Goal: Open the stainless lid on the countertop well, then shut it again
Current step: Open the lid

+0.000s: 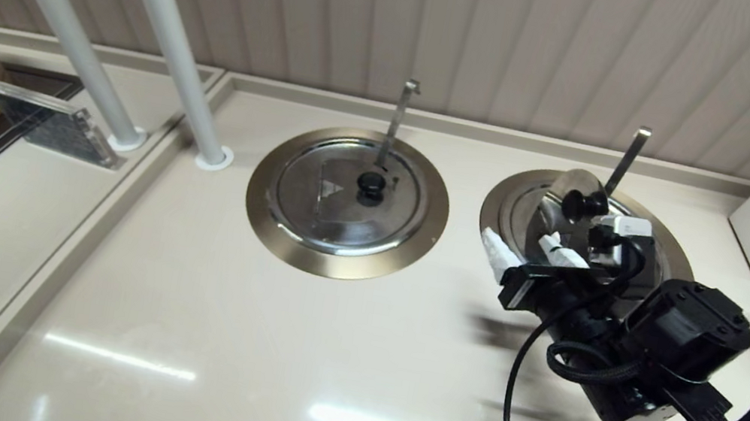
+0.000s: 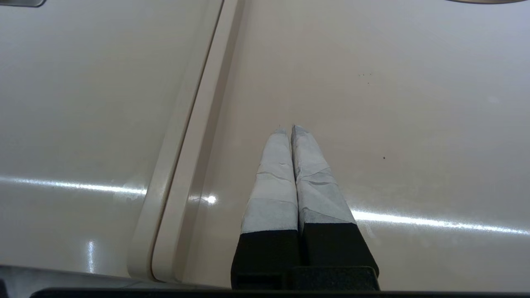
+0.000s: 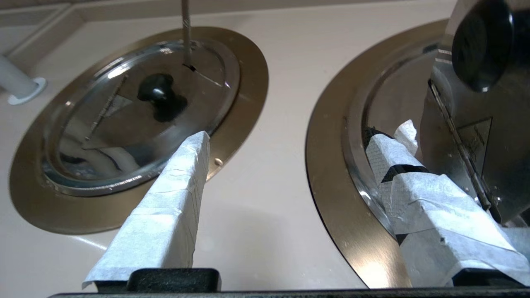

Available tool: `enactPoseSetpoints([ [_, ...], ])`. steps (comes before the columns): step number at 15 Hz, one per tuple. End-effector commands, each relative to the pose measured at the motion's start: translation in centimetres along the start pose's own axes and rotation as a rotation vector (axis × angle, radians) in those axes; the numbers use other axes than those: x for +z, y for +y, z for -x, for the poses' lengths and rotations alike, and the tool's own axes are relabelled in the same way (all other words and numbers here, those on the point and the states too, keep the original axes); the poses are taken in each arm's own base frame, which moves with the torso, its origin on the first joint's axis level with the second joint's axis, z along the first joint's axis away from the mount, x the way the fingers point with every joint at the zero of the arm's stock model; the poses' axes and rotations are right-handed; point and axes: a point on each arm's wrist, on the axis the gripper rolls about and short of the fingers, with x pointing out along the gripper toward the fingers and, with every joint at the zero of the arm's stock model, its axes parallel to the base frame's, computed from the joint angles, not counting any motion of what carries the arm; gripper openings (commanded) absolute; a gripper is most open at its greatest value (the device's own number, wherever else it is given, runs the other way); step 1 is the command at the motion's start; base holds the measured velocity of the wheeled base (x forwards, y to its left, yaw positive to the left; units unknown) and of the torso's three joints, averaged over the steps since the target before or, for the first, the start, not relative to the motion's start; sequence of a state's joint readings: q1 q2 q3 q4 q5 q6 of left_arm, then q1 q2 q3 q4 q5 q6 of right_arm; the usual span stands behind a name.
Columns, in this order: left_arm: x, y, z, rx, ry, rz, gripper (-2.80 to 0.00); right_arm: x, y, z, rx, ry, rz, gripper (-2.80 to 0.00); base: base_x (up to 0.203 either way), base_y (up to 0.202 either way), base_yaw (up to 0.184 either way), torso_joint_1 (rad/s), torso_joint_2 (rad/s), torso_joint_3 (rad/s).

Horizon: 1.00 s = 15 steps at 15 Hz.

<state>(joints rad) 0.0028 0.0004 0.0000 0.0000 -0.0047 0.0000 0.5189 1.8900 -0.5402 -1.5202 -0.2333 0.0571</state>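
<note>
Stainless steel catches the light on the stainless lid, whose hinged flap stands raised with its black knob facing the robot, over the countertop well on the robot's right side of the counter. A flat-tipped utensil handle leans out of the well behind the flap. The right gripper sits low over the near-left part of the well's bronze rim, fingers spread wide and holding nothing; in the right wrist view one taped finger lies just beside the flap's hinge line while the other hangs over bare counter between the two wells.

The flap looks open, so the step in hand is probably the closing. To do it well, the gripper should meet the knob or the flap's upper edge from behind the hinge side's swing and guide it down slowly, not let it drop, keeping clear of the leaning handle so the notch settles around it.

Further left sits the twin lid, flat and shut, with its upright hook-tipped handle. The left gripper is parked above plain countertop, its fingers pressed together on nothing.
</note>
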Motion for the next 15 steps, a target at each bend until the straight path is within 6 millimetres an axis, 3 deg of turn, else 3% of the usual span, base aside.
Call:
enactPoseSetpoints([
  [1,0.0,0.0,0.0,0.0,0.001,0.0,-2.8,3.2,0.2,0.7,0.01,-0.106,-0.023,0.0,0.0,0.0,0.0,0.0,0.0,0.0],
  [4,0.0,0.0,0.0,0.0,0.001,0.0,-2.8,9.3,-1.1,1.7,-0.034,-0.251,-0.026,0.0,0.0,0.0,0.0,0.0,0.0,0.0],
  [5,0.0,0.0,0.0,0.0,0.001,0.0,-2.8,10.6,-2.8,1.6,-0.097,-0.276,-0.006,0.0,0.0,0.0,0.0,0.0,0.0,0.0],
  [8,0.0,0.0,0.0,0.0,0.001,0.0,-2.8,11.9,-8.9,0.8,-0.297,-0.297,0.094,0.0,0.0,0.0,0.0,0.0,0.0,0.0],
  [11,0.0,0.0,0.0,0.0,0.001,0.0,-2.8,10.4,-12.5,-0.8,-0.384,-0.244,0.142,0.0,0.0,0.0,0.0,0.0,0.0,0.0],
  [15,0.0,0.0,0.0,0.0,0.001,0.0,-2.8,5.8,-14.1,-2.8,-0.405,-0.112,0.143,0.0,0.0,0.0,0.0,0.0,0.0,0.0],
])
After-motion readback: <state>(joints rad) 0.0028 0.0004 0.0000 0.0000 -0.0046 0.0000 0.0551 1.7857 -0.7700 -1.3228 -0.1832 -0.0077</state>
